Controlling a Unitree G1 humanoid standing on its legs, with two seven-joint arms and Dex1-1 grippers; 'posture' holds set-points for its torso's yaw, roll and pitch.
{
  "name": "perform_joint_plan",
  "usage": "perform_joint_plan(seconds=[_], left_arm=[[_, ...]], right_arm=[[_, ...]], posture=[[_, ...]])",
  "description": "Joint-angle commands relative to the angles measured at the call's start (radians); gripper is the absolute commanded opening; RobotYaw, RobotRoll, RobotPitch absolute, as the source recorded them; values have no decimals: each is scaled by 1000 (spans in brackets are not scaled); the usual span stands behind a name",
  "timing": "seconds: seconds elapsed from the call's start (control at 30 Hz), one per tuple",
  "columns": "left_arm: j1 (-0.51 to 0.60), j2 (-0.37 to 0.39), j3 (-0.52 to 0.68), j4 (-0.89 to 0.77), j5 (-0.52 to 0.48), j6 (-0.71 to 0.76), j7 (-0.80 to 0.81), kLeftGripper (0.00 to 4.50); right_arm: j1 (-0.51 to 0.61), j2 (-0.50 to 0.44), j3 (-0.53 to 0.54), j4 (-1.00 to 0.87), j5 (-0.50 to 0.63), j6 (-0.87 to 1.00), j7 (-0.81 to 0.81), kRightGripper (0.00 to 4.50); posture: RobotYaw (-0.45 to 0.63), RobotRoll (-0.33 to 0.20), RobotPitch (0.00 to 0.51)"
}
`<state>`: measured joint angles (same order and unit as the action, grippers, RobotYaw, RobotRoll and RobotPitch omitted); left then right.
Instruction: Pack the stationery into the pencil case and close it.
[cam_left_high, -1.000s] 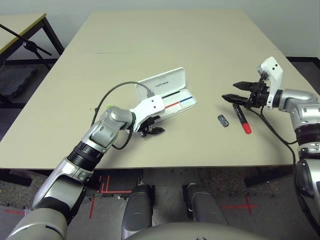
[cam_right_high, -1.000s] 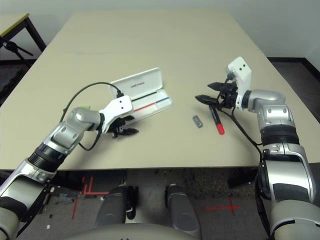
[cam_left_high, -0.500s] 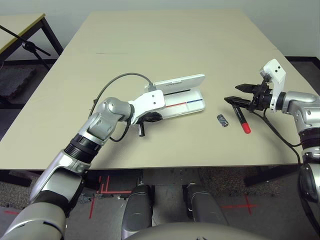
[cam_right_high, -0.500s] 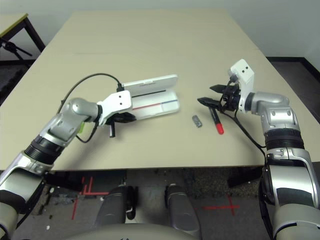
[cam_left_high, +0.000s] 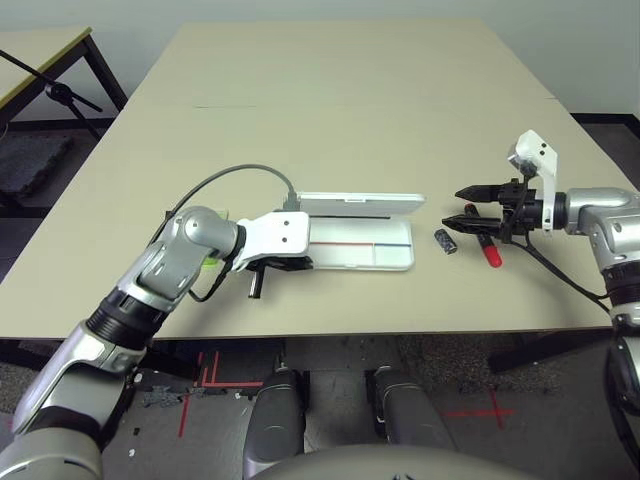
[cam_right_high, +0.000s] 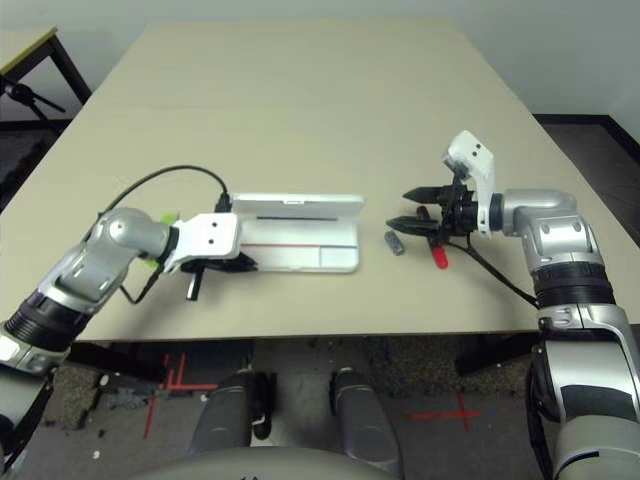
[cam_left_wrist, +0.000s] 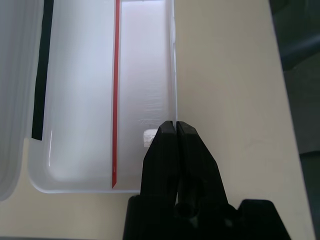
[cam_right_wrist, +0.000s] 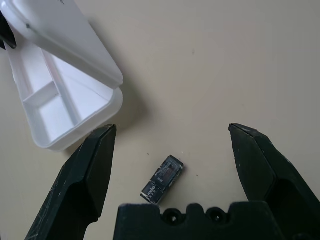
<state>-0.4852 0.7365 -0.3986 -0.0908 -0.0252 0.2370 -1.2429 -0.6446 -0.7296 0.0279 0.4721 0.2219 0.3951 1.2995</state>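
Swung square now, one pencil case (cam_left_high: 360, 243); left end effector (cam_left_wrist: 176, 131) together, right end effector (cam_left_high: 463, 201) apart.

Far half of the table (cam_left_high: 340, 90) is bare, you pass freely there. Near the front edge, the open pencil case (cam_left_high: 360, 243) blocks mid-table; block (cam_left_high: 444, 241) and marker (cam_left_high: 488, 252) clutter its right.
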Motion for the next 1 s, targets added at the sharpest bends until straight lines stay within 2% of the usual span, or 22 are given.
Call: perform_joint_plan(seconds=[0.03,1.0], left_arm=[[19,-4,13,-1,-6,5,8,15],[-8,-29,-7,131,42,-33,16,15]], right_arm=[[9,3,19,-28,2,11,10,4500],[19,14,43,-54,-2,8,-10,4500]], posture=[[0,0,110],[-9,0,106]])
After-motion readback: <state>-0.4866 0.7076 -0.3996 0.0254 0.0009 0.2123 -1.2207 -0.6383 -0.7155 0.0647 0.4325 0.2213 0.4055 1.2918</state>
